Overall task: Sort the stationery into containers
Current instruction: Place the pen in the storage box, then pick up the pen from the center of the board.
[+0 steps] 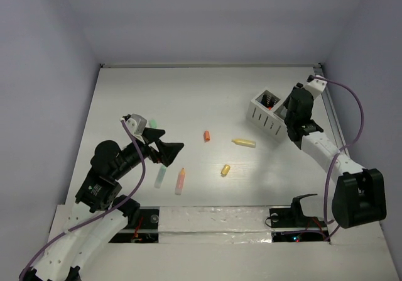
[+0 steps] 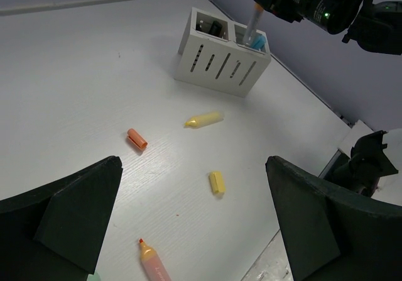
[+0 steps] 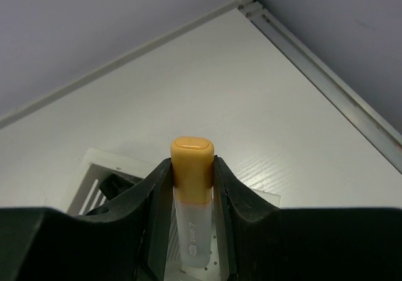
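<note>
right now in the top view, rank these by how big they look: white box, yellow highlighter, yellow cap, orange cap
1. white box
2. yellow highlighter
3. yellow cap and orange cap: they look about alike, so they are not ranked.

A white table with a faint wood grain fills the space. Plain pale lilac walls box it in at the back and on both sides. A metal rail runs along its right edge, a crinkled glossy white strip covers the near edge, and soft overhead light leaves a brighter patch right of centre.
</note>
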You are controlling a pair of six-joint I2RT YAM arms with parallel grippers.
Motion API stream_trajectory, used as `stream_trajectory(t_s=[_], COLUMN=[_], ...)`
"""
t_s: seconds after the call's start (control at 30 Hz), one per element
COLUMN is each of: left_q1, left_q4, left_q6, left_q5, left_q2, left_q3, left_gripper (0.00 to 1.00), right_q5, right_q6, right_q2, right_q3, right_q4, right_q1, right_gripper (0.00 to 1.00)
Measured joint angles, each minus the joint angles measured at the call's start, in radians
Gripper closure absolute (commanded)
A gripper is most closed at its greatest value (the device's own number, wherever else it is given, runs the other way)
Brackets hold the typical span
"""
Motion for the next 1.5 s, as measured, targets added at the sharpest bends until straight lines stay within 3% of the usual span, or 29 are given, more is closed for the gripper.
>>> stream_trajectory(t_s=[0.03,0.13,0.17,0.27,0.37,0.57,0.67,0.73,0.87,1.1,1.23,1.5], left_q1=[0.0,0.0,0.0,0.0,0.0,0.0,0.0,0.0,0.0,0.0,0.0,0.0], left_q4=[0.0,0.0,0.0,0.0,0.0,0.0,-0.003,-0.008,-0.021,-0.045,-0.05,-0.051], left_q6=[0.0,0.0,0.0,0.0,0.0,0.0,0.0,0.0,0.004,0.019,0.019,0.017], left_q5=[-0.002,-0.006,-0.006,-0.006,-0.008,-0.018,-0.036,-0.056,-0.105,-0.233,-0.301,-0.383], left_q2=[0.0,0.0,0.0,0.0,0.001,0.001,0.001,0.0,-0.001,-0.021,-0.054,-0.093], left_q3=[0.0,0.0,0.0,0.0,0.0,0.0,0.0,0.0,0.0,0.0,0.0,0.0], left_gripper=[0.01,0.01,0.01,0.01,0.01,0.01,0.01,0.01,0.01,0.01,0.01,0.01], right_q5=[-0.005,-0.014,-0.016,-0.021,-0.035,-0.143,-0.225,-0.267,-0.339,-0.409,-0.454,-0.504], right_q6=[0.002,0.012,0.015,0.024,0.026,0.045,0.061,0.074,0.099,0.153,0.198,0.269], right_q2=[0.014,0.028,0.027,0.011,-0.023,-0.088,-0.099,-0.1,-0.058,0.203,0.317,0.526], right_q3=[0.0,0.0,0.0,0.0,0.0,0.013,0.023,0.031,0.073,0.19,0.215,0.333], right_q4=[-0.003,-0.024,-0.026,-0.042,-0.072,-0.157,-0.209,-0.251,-0.334,-0.464,-0.48,-0.476], right_q1=[0.0,0.0,0.0,0.0,0.0,0.001,0.038,0.115,0.393,0.794,0.906,1.004], right_gripper=[1.0,0.77,0.59,0.35,0.23,0.18,0.27,0.3,0.32,0.21,0.18,0.2])
